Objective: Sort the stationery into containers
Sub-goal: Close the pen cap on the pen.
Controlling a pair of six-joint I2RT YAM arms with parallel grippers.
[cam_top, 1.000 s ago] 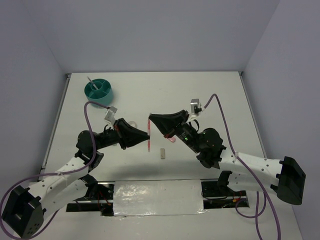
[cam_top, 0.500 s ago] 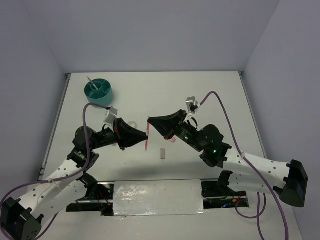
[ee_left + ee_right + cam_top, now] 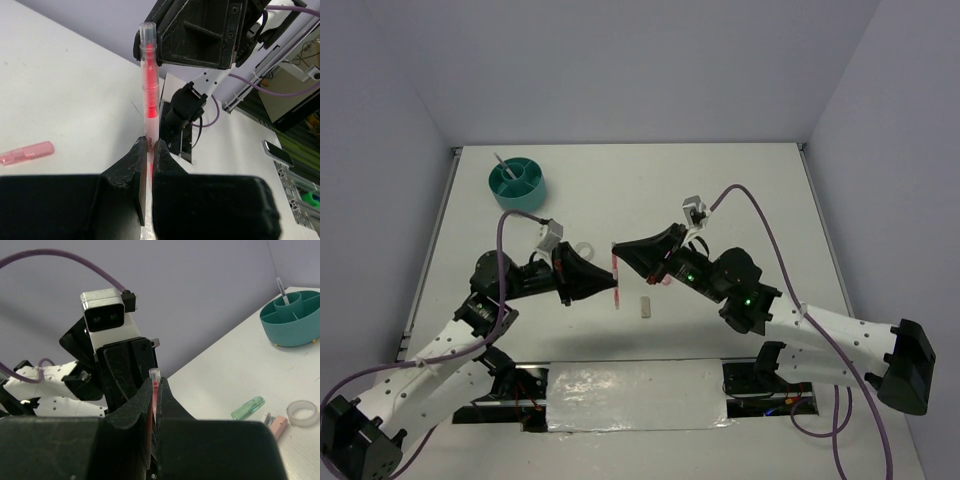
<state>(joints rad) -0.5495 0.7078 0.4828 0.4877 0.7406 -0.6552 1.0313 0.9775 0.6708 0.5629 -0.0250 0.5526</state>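
Pink pen (image 3: 149, 95): left jaws, seemingly right jaws too

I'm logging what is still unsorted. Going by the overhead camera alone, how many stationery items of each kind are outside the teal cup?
pink pen, held up off the table: 1
clear ring: 1
tan block: 1
pink piece, partly hidden: 1
Total: 4
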